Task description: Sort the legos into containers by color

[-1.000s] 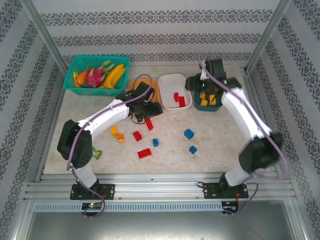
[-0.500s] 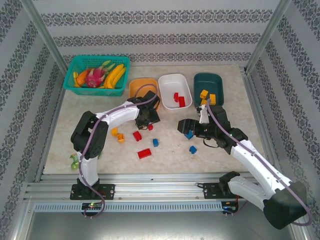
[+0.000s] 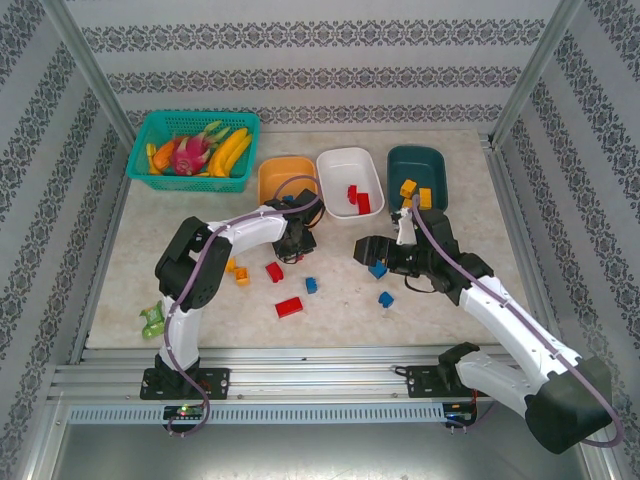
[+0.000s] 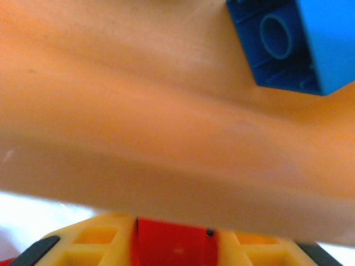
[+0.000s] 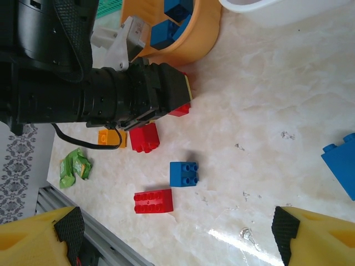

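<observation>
My left gripper (image 4: 175,244) is shut on a red lego (image 4: 177,246), held low on the table against the front wall of the orange tub (image 4: 166,138), which has a blue lego (image 4: 288,44) inside. From above, the left gripper (image 3: 297,242) sits just in front of the orange tub (image 3: 272,178). The right gripper (image 3: 368,254) hovers open beside a blue lego (image 3: 378,269). The white tub (image 3: 336,168) holds red legos (image 3: 358,199). The teal tub (image 3: 432,160) holds yellow legos (image 3: 415,192). Loose on the table lie red (image 5: 153,200), blue (image 5: 184,173) and another red lego (image 5: 144,137).
A teal mesh basket (image 3: 148,127) of fruit stands at the back left. A green toy figure (image 3: 152,318) lies by the left arm's base. Two yellow legos (image 3: 235,270) and a small blue lego (image 3: 385,298) lie mid-table. Metal rails bound the near edge.
The left gripper has closed on the red lego by the orange tub. The right arm swung from the teal tub down to mid-table, then held still with its jaws wide.
</observation>
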`<action>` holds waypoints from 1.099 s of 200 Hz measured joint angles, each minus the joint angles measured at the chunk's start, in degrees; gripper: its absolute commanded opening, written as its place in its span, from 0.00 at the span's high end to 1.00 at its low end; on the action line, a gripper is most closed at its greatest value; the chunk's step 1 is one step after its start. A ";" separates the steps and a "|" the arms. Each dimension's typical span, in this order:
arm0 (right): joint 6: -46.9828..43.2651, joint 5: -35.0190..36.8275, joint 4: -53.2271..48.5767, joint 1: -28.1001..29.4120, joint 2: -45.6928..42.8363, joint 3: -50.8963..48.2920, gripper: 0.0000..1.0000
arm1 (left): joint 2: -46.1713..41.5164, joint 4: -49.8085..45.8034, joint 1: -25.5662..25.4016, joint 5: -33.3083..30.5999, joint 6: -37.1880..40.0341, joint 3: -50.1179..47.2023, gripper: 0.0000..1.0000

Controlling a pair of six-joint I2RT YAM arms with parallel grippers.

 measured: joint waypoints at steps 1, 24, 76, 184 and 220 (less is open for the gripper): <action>0.00 0.02 -0.04 0.00 0.02 0.04 0.11 | 0.00 0.00 -0.04 -0.07 0.00 0.00 0.72; -0.17 0.11 -0.87 0.00 0.24 1.44 0.12 | -0.50 -0.42 -0.94 -0.44 -0.83 -0.09 0.77; -0.85 2.51 -3.37 -0.17 0.35 8.00 0.13 | -12.72 -5.90 -5.51 0.96 -2.47 -1.51 0.77; 2.45 9.09 -0.94 -5.25 0.44 12.04 0.11 | 20.72 -17.88 -3.39 5.35 9.57 56.89 0.77; 3.13 9.99 -1.22 -5.81 -2.10 11.45 0.11 | 26.16 -17.70 0.35 7.32 10.69 57.61 0.74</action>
